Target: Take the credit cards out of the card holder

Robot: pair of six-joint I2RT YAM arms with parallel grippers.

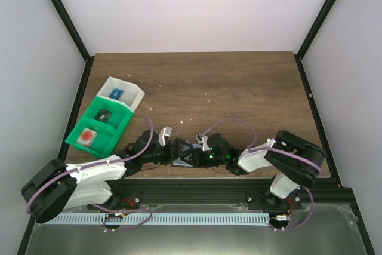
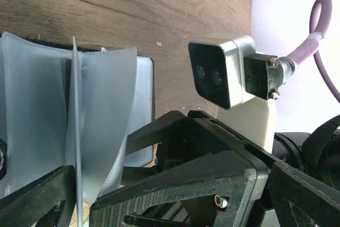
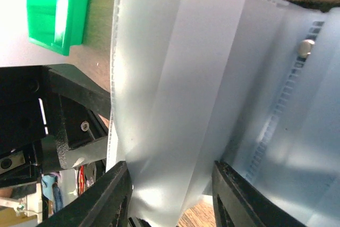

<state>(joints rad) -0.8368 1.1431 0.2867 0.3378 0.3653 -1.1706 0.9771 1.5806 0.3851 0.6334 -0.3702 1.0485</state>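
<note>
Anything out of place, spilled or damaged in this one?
Nothing spilled or broken. Small white specks lie scattered across the middle of the table. The card holder is splayed open between the left gripper and right gripper.

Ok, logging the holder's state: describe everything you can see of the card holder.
The card holder is held opened between both grippers at the table's near edge. Close up its panels look like thin frosted grey-blue plastic, flexed, with stitch-like seams and a small metal snap. The left gripper has one panel between its open fingers; another passes through the right gripper. No card shows.
</note>
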